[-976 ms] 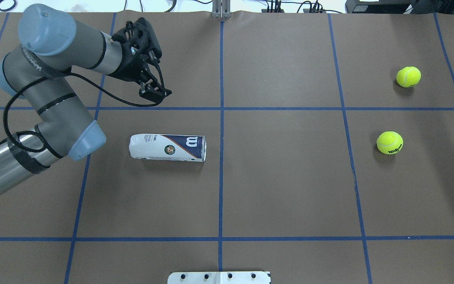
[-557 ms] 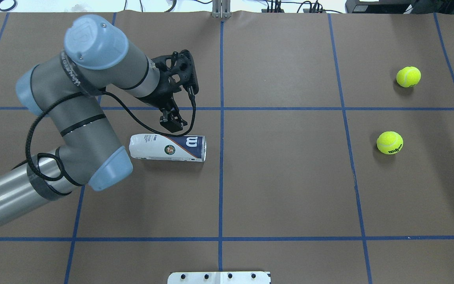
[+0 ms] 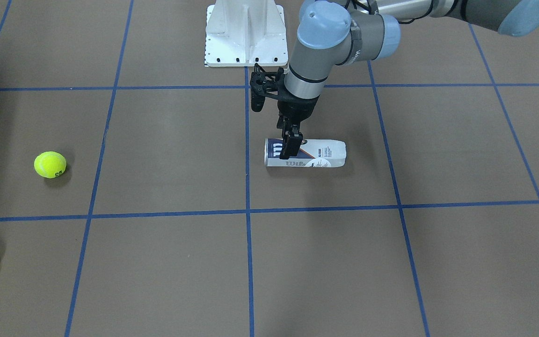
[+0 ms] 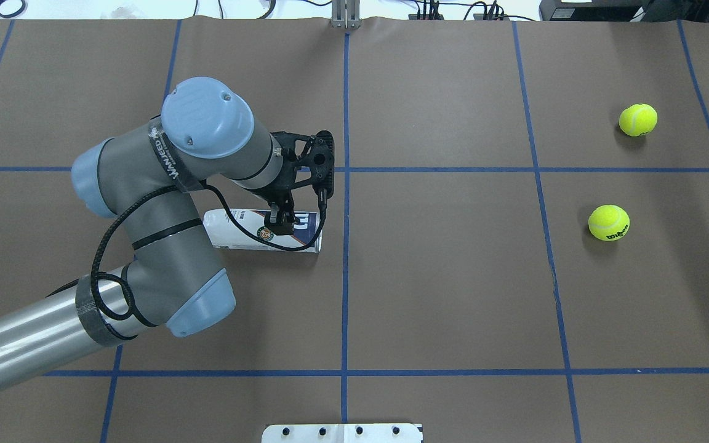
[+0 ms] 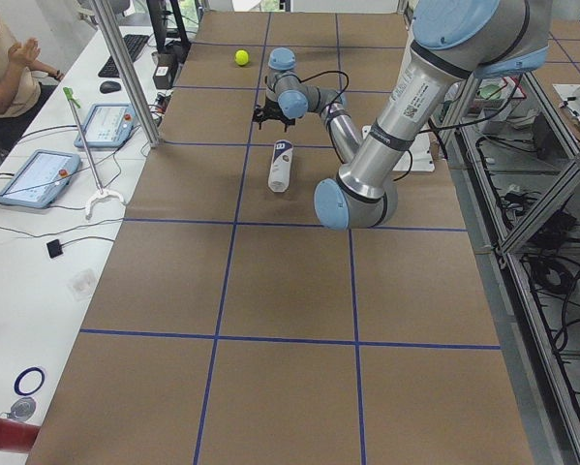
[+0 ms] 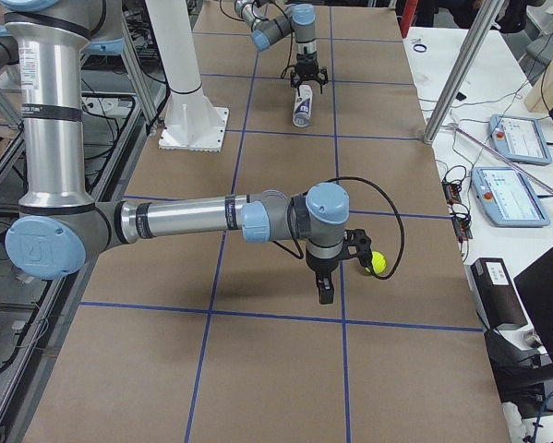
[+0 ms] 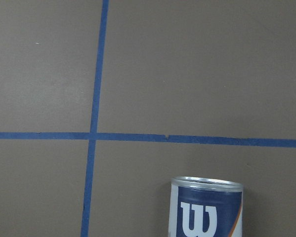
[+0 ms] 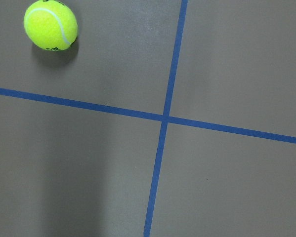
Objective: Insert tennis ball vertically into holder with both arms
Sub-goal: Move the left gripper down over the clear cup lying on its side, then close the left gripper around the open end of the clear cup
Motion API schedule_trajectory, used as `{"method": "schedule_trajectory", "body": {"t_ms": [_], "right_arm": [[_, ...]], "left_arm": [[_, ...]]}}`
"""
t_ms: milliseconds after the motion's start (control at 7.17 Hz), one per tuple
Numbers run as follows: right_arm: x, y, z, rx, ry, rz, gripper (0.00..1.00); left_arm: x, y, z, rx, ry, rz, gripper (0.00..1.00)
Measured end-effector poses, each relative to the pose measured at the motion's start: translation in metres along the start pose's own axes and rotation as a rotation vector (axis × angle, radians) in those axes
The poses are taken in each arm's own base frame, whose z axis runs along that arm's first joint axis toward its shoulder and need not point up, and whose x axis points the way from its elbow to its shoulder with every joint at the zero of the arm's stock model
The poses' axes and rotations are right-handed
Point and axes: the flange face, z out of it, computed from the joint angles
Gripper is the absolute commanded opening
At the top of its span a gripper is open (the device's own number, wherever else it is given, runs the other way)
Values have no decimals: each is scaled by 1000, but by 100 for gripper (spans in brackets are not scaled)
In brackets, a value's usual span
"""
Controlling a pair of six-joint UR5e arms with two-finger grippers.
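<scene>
The tube lies on its side on the brown worktop, on the robot's left half. Its metal-rimmed end points toward the blue centre line, which it stops just short of, and its white end faces the robot's left. The navy label with the white W faces up.

The left gripper points straight down over the labelled part of the tube, near the rimmed end. Its fingers are spread and do not touch the tube. The left wrist view shows only the rimmed end of the tube at its bottom edge.

Two tennis balls lie on the robot's right, well apart from the tube: the farther ball and the nearer ball.

The right gripper shows only in the right side view, pointing down over the worktop with one of the tennis balls near it. The state of its fingers cannot be told from there.

A white stand sits at the robot's edge of the worktop
</scene>
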Motion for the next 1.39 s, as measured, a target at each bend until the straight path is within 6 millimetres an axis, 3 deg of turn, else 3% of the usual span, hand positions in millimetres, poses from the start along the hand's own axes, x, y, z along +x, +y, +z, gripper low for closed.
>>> {"method": "schedule_trajectory", "body": {"t_ms": [557, 1394], "right_arm": [[0, 0, 0, 0, -1, -1, 100], [-1, 0, 0, 1, -3, -2, 100]], "left_arm": [[22, -18, 31, -47, -24, 27, 99], [30, -26, 64, -94, -3, 30, 98]]}}
